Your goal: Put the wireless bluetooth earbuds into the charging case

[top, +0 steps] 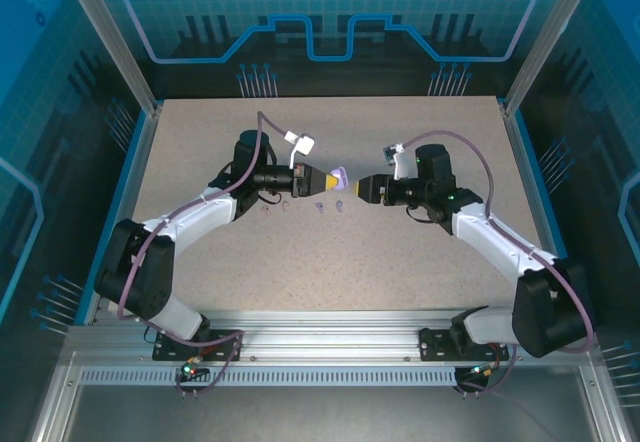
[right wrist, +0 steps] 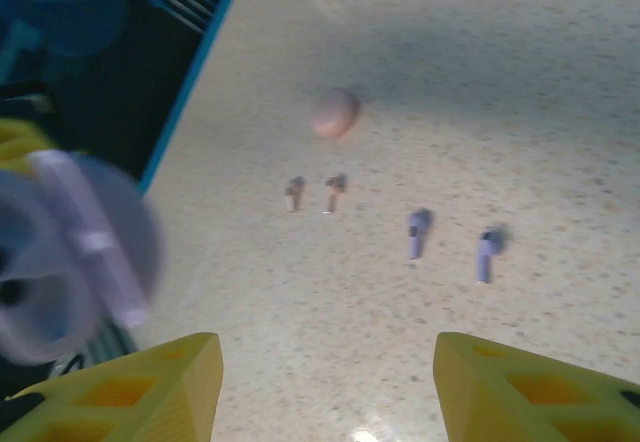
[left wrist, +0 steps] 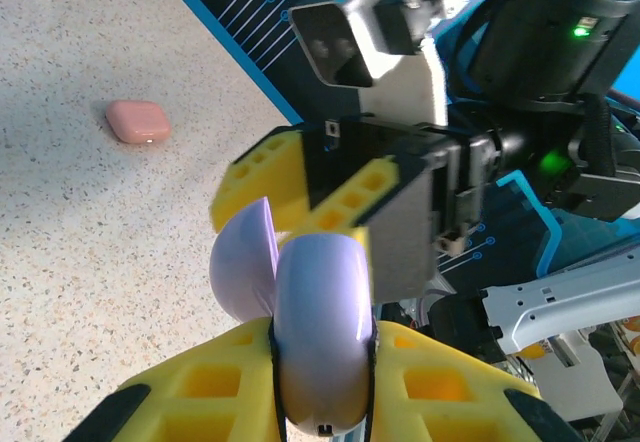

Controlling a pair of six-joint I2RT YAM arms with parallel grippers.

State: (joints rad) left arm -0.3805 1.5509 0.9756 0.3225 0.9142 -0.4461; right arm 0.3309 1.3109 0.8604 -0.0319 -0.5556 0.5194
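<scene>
- The purple buds (right wrist: 417, 232) lay loose on the table (right wrist: 480, 82), ahead of and below the right claw (right wrist: 325, 354), apart from each other and outside any case.
- The pink buds (right wrist: 335, 192) lay as a pair farther ahead and to the left of them; the pink case (right wrist: 335, 112) sat beyond, closed.
- The purple case (left wrist: 322, 332) was off the table, clamped between the left claw's (left wrist: 320, 367) yellow fingers, with its lid (left wrist: 245, 262) swung open toward the right claw.
- The right claw faced that case closely, with its jaws standing apart and nothing between them.
- The step in hand looked like the left claw passing the right one the held case, which had no bud in it that could be seen.
- To do it well, the right claw should have come level onto the held case and closed firmly on it before the left claw opened.
- The left claw should have held the case steady, with its opening turned toward the approach, so the right claw could grip it.
- The buds were tiny, smooth and stemmed, likely slippery and apt to roll or skid under a pinch.
- The cases were rounded, glossy pebbles; the purple one could have twisted in a two-point grip.
- The table was matte and speckled, flat and hard; the fingers were blocky yellow ribbed pieces.
</scene>
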